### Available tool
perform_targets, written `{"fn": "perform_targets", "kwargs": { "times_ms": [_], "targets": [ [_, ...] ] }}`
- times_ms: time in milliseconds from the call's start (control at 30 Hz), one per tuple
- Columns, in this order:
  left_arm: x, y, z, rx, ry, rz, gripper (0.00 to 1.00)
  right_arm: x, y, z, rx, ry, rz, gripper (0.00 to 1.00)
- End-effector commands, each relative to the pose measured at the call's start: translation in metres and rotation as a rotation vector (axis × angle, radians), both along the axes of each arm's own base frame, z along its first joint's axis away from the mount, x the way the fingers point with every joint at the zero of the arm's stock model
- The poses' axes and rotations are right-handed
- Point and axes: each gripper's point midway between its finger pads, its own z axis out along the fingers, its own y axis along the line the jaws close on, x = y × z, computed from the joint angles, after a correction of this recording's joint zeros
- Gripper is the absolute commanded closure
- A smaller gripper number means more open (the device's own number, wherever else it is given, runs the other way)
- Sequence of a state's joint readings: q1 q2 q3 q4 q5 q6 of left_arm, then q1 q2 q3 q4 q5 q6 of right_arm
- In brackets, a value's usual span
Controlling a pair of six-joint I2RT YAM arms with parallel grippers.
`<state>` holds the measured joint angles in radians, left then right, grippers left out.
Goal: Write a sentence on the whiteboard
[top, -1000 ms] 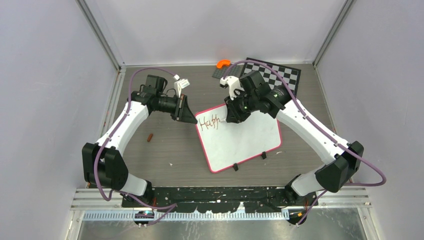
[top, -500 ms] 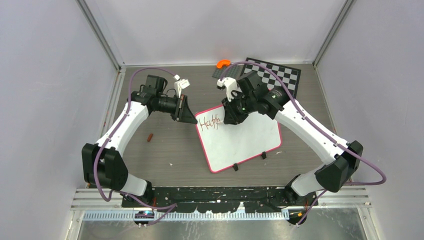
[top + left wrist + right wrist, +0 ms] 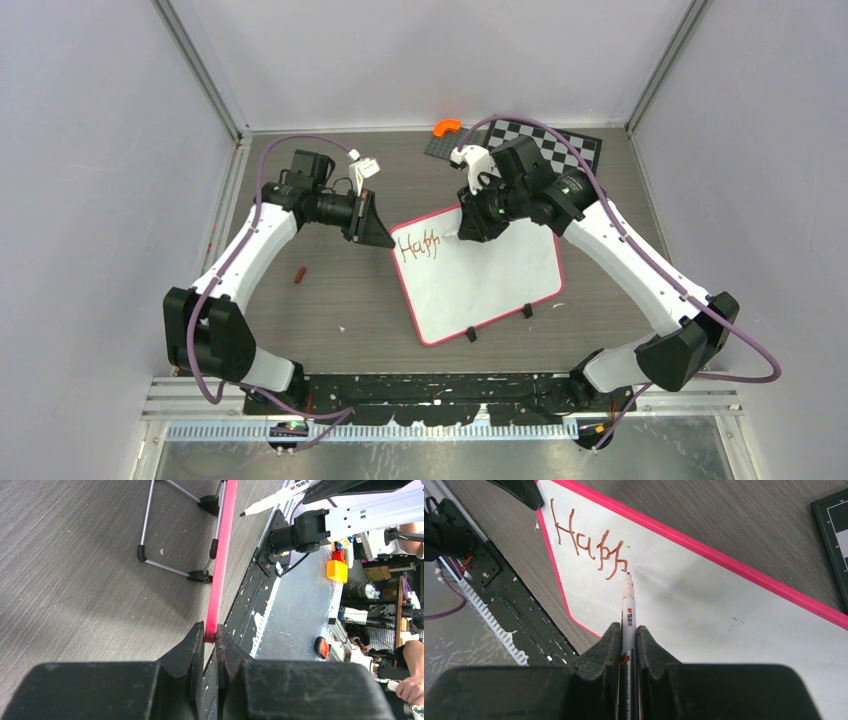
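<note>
low in the top view, the bench [image 3: 330, 310] carries a small brown bit [image 3: 299, 273] at left. mid-frame, the whiteboard [image 3: 490, 285] sits propped on black-footed legs. the left jaws are pressed onto its pink frame at the upper left corner. the right jaws pinch a marker [image 3: 629, 615], its tip just right of the sentence [image 3: 419, 245], which reads "happ" at the board's upper left. whether the tip touches i cannot tell. farther back, upper right, lie a chessboard [image 3: 560, 150] and an orange piece [image 3: 446, 127].
</note>
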<state>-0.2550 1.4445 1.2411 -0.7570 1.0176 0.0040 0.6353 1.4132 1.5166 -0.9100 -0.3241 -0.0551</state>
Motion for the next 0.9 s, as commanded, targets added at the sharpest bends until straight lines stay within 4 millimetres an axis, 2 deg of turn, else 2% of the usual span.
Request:
{"fn": "perform_targets", "kwargs": {
  "times_ms": [0, 533, 867],
  "targets": [
    [-0.0090, -0.0030, 0.0185, -0.044, -0.027, -0.026, 1.00, 0.0033, 0.0005, 0.0232, 0.042, -0.069, 0.007, 1.00],
    [-0.0093, -0.0028, 0.0180, -0.042, -0.024, -0.025, 1.00, 0.0011, 0.0065, 0.0174, 0.041, -0.057, 0.020, 1.00],
    [-0.0098, -0.0027, 0.0175, -0.042, -0.023, -0.025, 1.00, 0.0092, 0.0084, 0.0142, 0.030, -0.062, -0.001, 1.00]
  ]
}}
